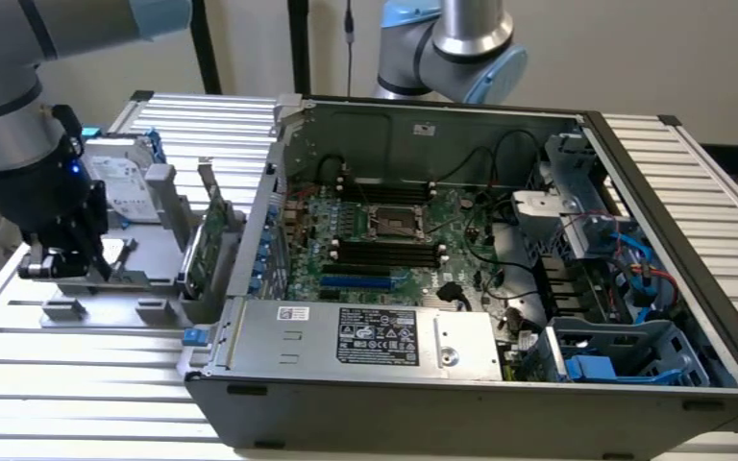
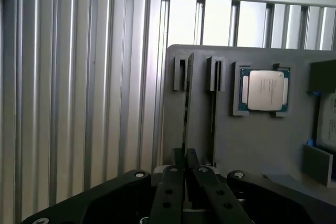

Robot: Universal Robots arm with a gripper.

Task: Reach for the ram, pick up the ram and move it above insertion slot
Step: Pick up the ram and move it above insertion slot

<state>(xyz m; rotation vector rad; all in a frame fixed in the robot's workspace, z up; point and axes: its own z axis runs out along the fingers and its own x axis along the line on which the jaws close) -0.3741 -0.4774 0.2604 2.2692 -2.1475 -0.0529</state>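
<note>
The ram (image 2: 185,109) is held on edge just above the grey holder (image 2: 252,145), seen end-on as a thin dark strip. My gripper (image 2: 186,167) is right over it, and its two black fingers (image 2: 170,187) meet on the strip's near end, shut on it. From the exterior view, the gripper (image 1: 72,267) hangs low over the grey holder (image 1: 100,288) at the exterior view's left, beside the open computer case. The black insertion slots (image 1: 388,254) lie on the motherboard inside the case, well away from the gripper.
A processor chip (image 2: 262,90) sits in a pocket of the holder, and a second thin strip (image 2: 212,108) stands in the neighbouring slot. A silver hard drive (image 1: 119,182) and a green expansion card (image 1: 209,230) stand on the holder. A second arm (image 1: 465,43) rises behind the case (image 1: 472,403).
</note>
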